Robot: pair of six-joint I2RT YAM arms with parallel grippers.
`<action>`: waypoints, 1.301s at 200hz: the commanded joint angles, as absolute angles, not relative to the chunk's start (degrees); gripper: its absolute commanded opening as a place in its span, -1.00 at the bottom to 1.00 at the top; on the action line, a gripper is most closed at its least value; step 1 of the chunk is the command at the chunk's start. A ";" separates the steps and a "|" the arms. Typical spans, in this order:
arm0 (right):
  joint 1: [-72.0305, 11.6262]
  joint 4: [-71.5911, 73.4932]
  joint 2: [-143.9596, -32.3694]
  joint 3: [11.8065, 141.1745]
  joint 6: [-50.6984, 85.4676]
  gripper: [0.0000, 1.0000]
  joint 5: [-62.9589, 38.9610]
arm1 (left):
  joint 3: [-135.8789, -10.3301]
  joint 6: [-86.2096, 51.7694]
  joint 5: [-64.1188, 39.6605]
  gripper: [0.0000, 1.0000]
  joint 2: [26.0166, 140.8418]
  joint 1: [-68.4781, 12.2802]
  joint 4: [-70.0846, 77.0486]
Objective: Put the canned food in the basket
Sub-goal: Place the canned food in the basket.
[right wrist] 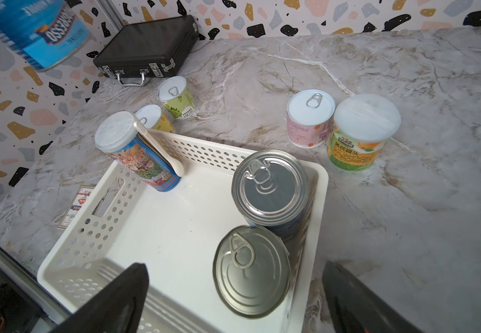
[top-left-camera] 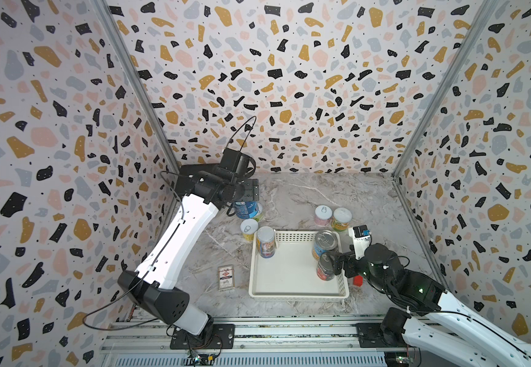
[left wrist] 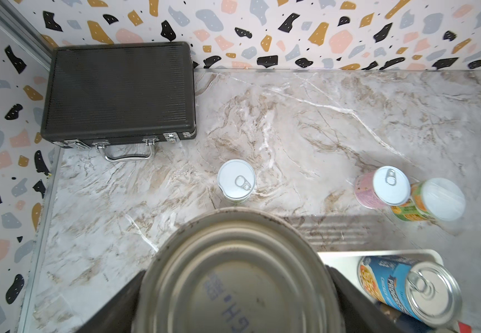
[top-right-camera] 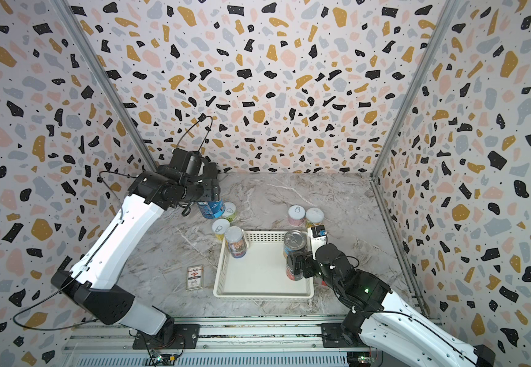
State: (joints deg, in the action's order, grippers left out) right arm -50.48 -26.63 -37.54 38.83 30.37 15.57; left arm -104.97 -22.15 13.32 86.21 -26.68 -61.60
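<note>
Two grippers up: one spread and empty, one gripping a can.
Nearest me, my right gripper [right wrist: 235,299] hovers wide apart over the basket [top-left-camera: 296,294], holding nothing, three cans inside. Farther back, my left gripper [top-left-camera: 247,196] is clamped on the blue can [right wrist: 36,31], lifted off the marble, label reading "Progresso".

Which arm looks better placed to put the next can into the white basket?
The left. Its pincer already grips a blue can, lifted off the table beyond the basket. The right pincer is open and empty, beside two cans already inside.
</note>
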 commanded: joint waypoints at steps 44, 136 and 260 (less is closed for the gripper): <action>-50.34 -27.28 -37.18 39.14 29.18 1.00 19.33 | -95.12 -27.80 12.67 -0.03 71.05 -34.38 -60.16; -50.36 -27.16 -37.15 39.34 29.18 1.00 20.11 | -78.05 -29.15 3.67 -0.12 54.10 -38.19 -52.20; -50.32 -27.18 -37.88 39.45 28.99 1.00 21.23 | -70.67 -26.78 9.81 -0.09 62.59 -54.31 -44.55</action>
State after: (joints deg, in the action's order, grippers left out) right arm -50.48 -26.63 -37.89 38.83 29.52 20.23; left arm -71.48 -27.88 7.25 60.53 -54.08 -57.23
